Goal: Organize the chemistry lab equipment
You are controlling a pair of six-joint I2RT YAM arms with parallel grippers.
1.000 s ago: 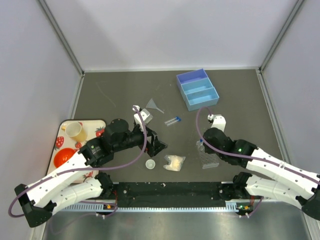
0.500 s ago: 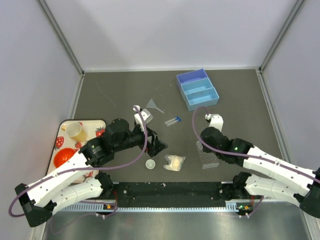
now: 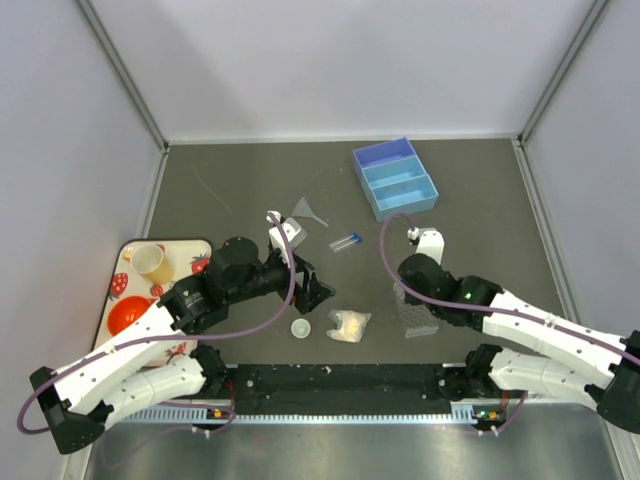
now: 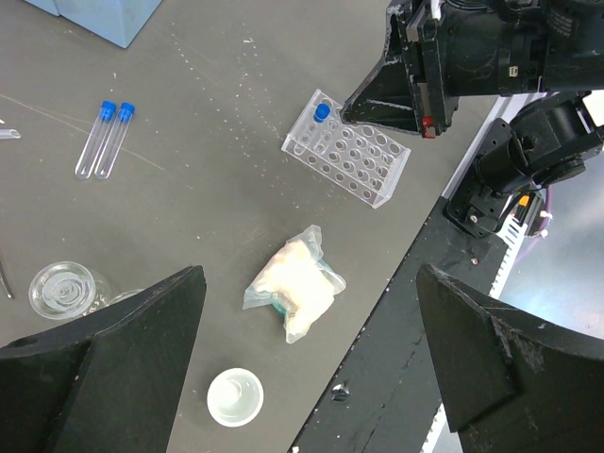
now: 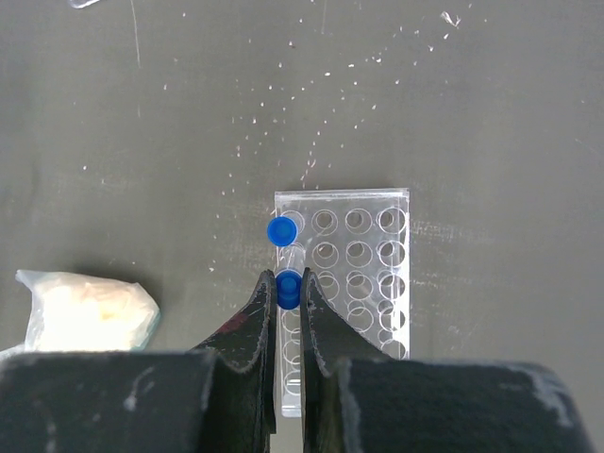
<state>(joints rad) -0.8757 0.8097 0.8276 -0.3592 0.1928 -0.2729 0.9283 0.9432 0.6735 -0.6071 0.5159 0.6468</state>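
One blue-capped tube (image 5: 288,289) upright in right pincer (image 5: 288,285)

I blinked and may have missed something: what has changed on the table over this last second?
The right arm has swung slightly left over the tube rack, right pincer shut on a blue-capped tube. Nothing was picked up or released. The left arm, left pincer open, the two loose tubes, dish and packet stayed put.

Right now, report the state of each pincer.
Left pincer: open, holding nothing.
Right pincer: shut on a tube over the rack.
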